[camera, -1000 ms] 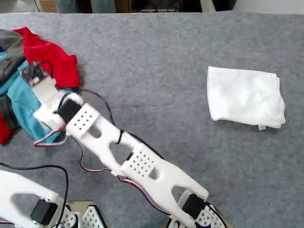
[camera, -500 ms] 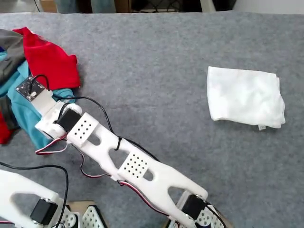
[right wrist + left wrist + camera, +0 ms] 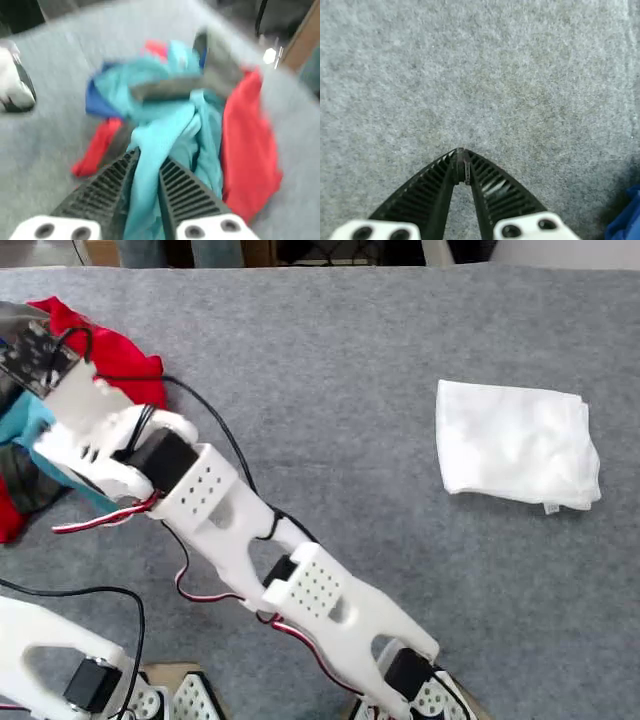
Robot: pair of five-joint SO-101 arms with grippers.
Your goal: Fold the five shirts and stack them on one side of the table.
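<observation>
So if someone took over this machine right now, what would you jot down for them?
Right claw: shut on a fold of the crumpled teal shirt, at the heap by one edge of the grey felt table.
Left claw: shut, empty, over bare felt.
Done: one white folded shirt lies across the table from the heap.
Left: the teal shirt, a red shirt, blue cloth and grey cloth in the heap are unfolded; nothing is stacked on the white one.

Table: we've got a grey fuzzy felt-covered table point(image 3: 330, 360) running pretty much edge to edge, evenly lit.
Behind it: we see a dark strip point(image 3: 330, 250) past the far edge, some brown wooden furniture bits point(image 3: 258, 250), and a pale patch point(image 3: 560, 250).
</observation>
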